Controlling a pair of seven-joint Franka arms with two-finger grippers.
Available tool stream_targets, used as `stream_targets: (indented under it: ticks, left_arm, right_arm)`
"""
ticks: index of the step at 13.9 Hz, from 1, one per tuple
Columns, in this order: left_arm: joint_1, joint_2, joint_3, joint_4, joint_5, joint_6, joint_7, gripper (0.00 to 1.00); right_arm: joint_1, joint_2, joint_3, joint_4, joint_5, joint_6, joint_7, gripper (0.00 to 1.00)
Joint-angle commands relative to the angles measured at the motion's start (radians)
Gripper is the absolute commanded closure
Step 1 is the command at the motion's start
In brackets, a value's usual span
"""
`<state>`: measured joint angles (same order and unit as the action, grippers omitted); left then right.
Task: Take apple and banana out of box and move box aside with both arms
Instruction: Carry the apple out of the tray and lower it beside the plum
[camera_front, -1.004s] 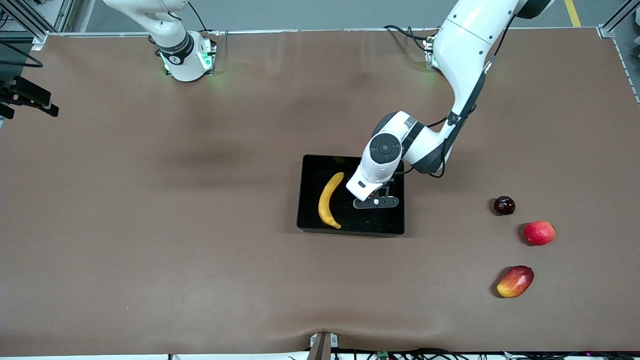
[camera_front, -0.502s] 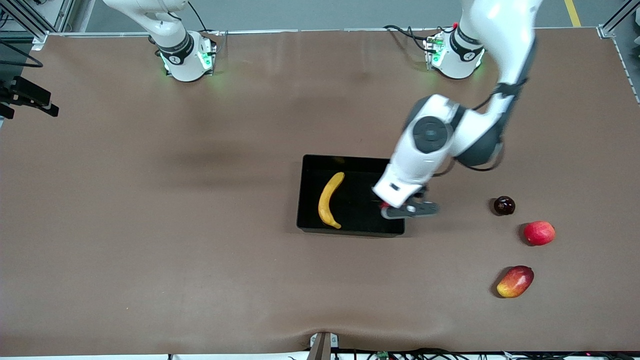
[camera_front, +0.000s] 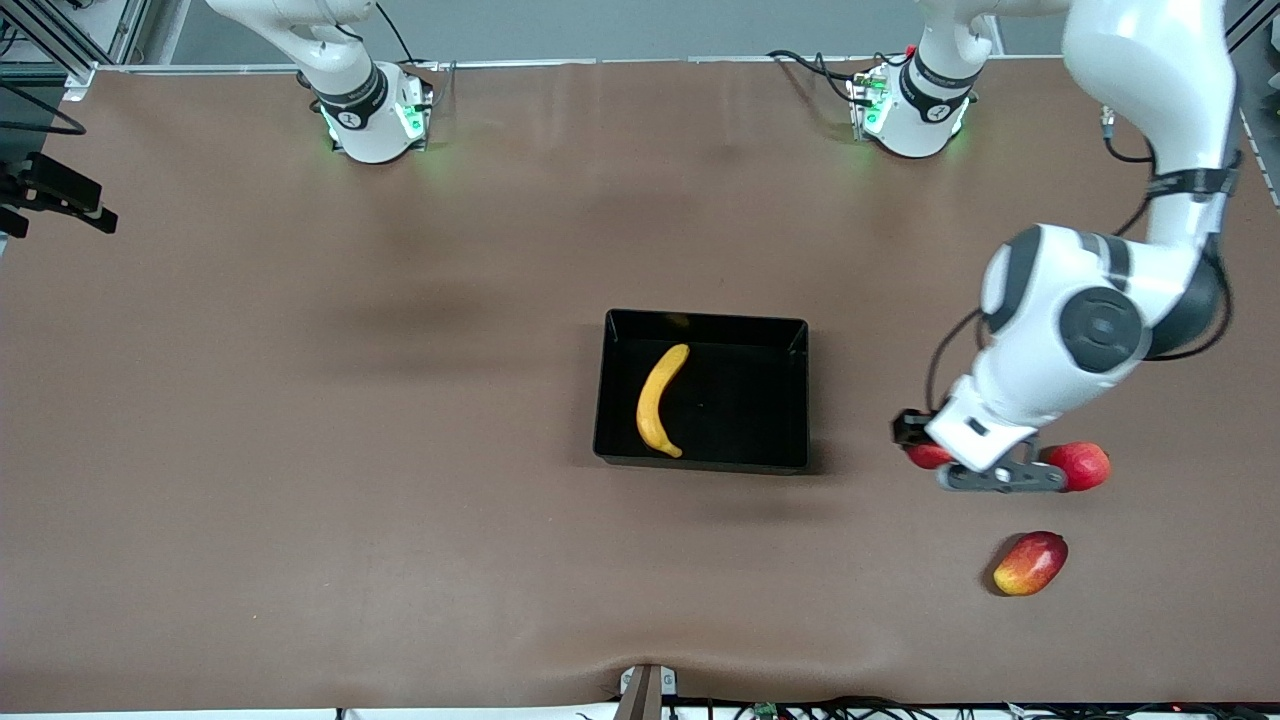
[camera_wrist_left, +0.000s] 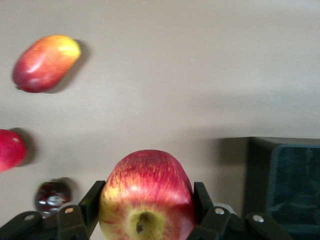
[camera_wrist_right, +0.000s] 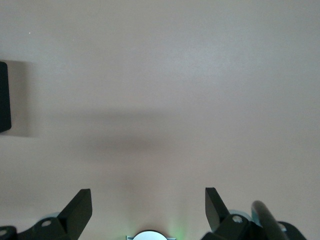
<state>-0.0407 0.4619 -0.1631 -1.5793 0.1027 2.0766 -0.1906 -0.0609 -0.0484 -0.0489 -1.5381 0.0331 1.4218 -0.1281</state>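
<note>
My left gripper (camera_front: 932, 452) is shut on the small red apple with yellow streaks (camera_front: 926, 457) and holds it in the air over bare table between the black box (camera_front: 700, 319) and the loose fruits. In the left wrist view the apple (camera_wrist_left: 146, 190) fills the gap between both fingers (camera_wrist_left: 92, 202). The yellow banana (camera_front: 657, 400) lies in the box, toward the right arm's end. My right gripper (camera_wrist_right: 147, 207) is open and empty, high over bare table by its own base, and waits.
A plain red fruit (camera_front: 1083, 465), partly hidden by the left hand, and a red-yellow mango (camera_front: 1030, 563) lie at the left arm's end of the table. A dark plum (camera_wrist_left: 52, 196) shows in the left wrist view only. The box's corner (camera_wrist_left: 285, 180) shows there too.
The left arm has swung from inside the box toward its own end of the table, carrying the apple out. The banana and box have not moved.
</note>
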Motion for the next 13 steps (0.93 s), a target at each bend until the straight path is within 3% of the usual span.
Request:
stream_targets:
  ticks: [1, 6, 13]
  left_arm:
    - [0.071, 0.055, -0.009, 0.018, 0.015, -0.003, 0.065, 1.0]
    - [0.14, 0.19, -0.003, 0.077, 0.02, 0.091, 0.089, 1.0]
    - [0.177, 0.296, 0.027, 0.079, 0.054, 0.212, 0.089, 1.0]
  right_arm:
    - [-0.023, -0.004, 0.014, 0.001, 0.013, -0.006, -0.007, 0.0]
    - [-0.025, -0.004, 0.014, -0.001, 0.013, -0.006, -0.007, 0.0]
    - [-0.025, -0.004, 0.014, -0.001, 0.013, -0.007, -0.005, 0.0]
